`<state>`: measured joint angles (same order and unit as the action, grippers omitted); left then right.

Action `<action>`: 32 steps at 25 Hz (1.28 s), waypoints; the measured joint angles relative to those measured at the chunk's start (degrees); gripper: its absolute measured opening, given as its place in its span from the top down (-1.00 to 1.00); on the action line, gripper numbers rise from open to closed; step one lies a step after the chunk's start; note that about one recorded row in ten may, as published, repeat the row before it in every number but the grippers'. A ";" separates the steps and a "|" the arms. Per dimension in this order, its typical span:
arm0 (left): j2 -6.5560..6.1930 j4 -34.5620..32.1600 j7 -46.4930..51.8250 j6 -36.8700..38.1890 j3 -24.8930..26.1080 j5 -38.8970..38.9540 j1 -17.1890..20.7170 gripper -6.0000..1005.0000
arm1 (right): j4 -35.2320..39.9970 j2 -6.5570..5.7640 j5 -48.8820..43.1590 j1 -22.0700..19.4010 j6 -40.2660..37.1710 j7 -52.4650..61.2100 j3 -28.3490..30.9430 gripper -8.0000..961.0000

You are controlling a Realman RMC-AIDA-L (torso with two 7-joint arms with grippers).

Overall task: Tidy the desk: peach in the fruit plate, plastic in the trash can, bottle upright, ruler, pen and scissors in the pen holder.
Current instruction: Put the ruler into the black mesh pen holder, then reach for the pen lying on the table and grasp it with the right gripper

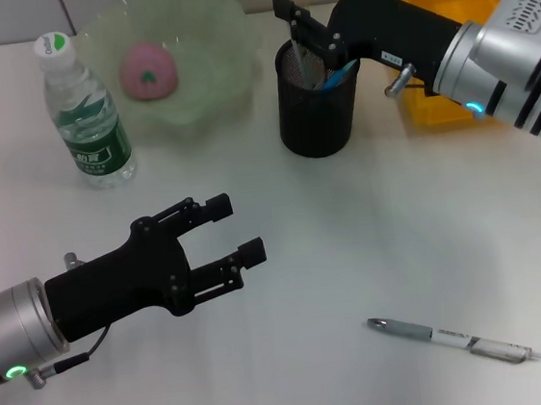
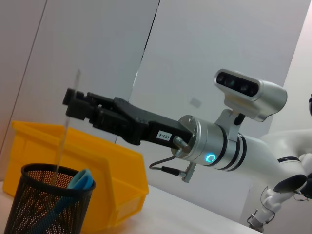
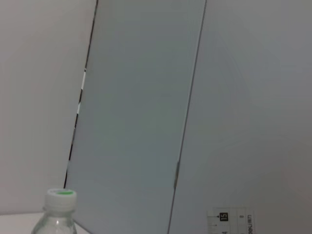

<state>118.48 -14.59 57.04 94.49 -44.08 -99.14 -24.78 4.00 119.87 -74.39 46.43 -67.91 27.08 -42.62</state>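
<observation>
White counter (image 1: 352,242), near edge: the pen (image 1: 454,338) lies flat, alone, well apart from everything and untouched. Left gripper (image 1: 225,234) hovers above the counter on the robot's left, jaws apart, holding nothing, idle. Farther back on the left, the bottle (image 1: 85,111) stands upright with cap on; behind it the peach (image 1: 148,68) sits inside the pale green fruit plate (image 1: 224,33). Far centre: the black mesh pen holder (image 1: 314,120), with a blue-handled item, probably the scissors (image 2: 80,179), already inside. Right gripper (image 1: 305,25) is directly above the holder, jaws clamped on the clear ruler (image 2: 66,141), which hangs near-vertical with its lower end inside the rim. Yellow bin (image 1: 447,39) sits to the right of the holder. Judgement: ruler insertion under way; pen remains. Risks: the ruler is thin and transparent; released while tilted, it may lean hard on the rim and tip the light holder, or catch on the scissor handle and fail to seat. Retracting sideways could drag the holder.
</observation>
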 joint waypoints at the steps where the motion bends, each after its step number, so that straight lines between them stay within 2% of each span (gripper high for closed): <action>1: 0.00 0.00 0.00 0.00 0.00 0.00 0.00 -0.53 | 0.00 0.00 0.00 0.00 0.00 0.00 0.00 0.20; 14: 0.00 0.00 -0.66 0.00 0.05 -0.45 0.32 -0.53 | -0.95 0.01 0.66 -0.64 0.41 1.37 0.65 0.20; 21: -0.09 -0.05 -0.93 -0.01 -0.10 -0.53 0.45 -0.53 | -0.95 0.00 0.75 -1.32 0.22 2.00 2.88 0.04; 27: -0.03 -0.11 -1.41 0.01 -1.32 -0.53 0.29 -0.53 | -0.87 0.00 1.94 -2.22 -0.88 2.35 3.84 -0.41; 32: -0.02 -0.18 -1.41 0.05 -1.44 -0.53 0.17 -0.53 | -0.28 -0.09 2.20 -3.70 -5.46 4.96 4.61 -0.52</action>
<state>118.46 -14.77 55.63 94.53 -45.53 -99.67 -24.61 3.73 119.78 -72.19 42.72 -73.38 32.05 -38.01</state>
